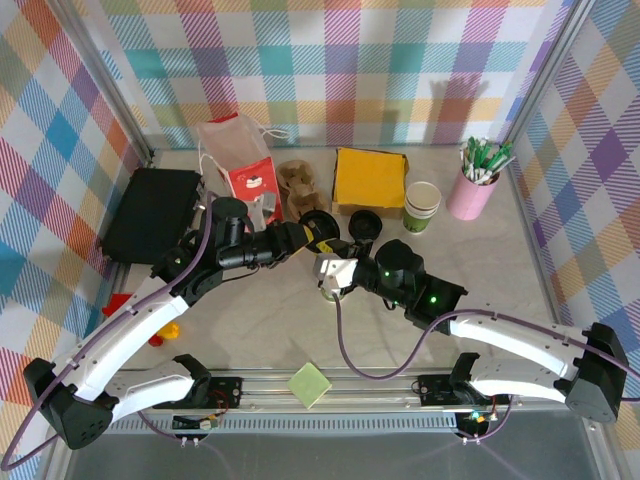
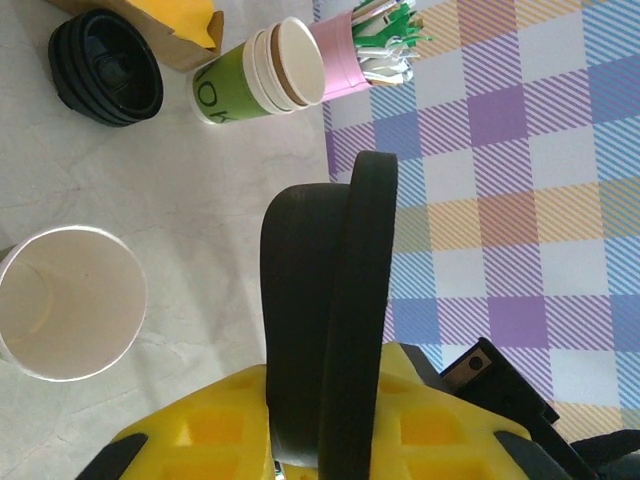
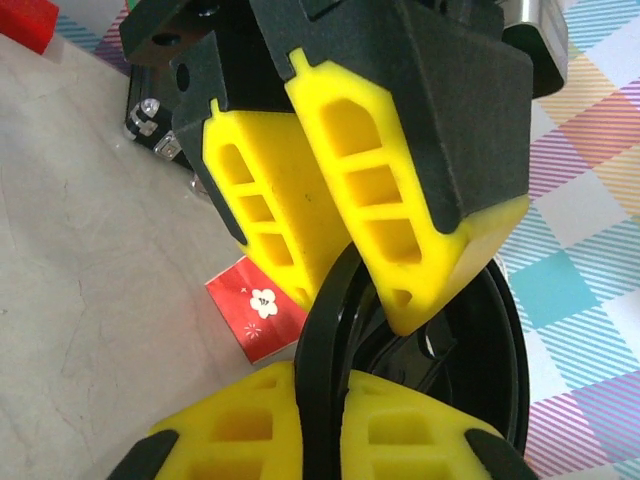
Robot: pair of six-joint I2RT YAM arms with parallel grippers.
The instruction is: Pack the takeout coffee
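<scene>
From above, both arms meet over the middle of the table (image 1: 250,330). The left gripper (image 1: 316,239) and the right gripper (image 1: 326,254) come together on one black lid (image 1: 318,228). Just below them stands an open paper cup (image 1: 329,288) with no lid on. Behind lie the red paper bag (image 1: 240,160), a yellow box (image 1: 370,178), a stack of green cups (image 1: 422,206) and a pink cup of pens (image 1: 473,190).

In the left wrist view, the left gripper (image 2: 325,425) is clamped on the black lid (image 2: 320,280), which stands edge-on between its yellow pads. The open paper cup (image 2: 70,302), white inside, sits upright on the table to the left, apart from the lid. Further off are a pile of spare black lids (image 2: 105,65), the stack of green cups (image 2: 250,80) and the pink cup of pens (image 2: 350,50).

In the right wrist view, the right gripper (image 3: 320,405) is closed on the rim of the black lid (image 3: 490,350), while the left gripper (image 3: 355,305) pinches the same lid from the far side. A corner of the red paper bag (image 3: 255,310) shows beyond.
</scene>
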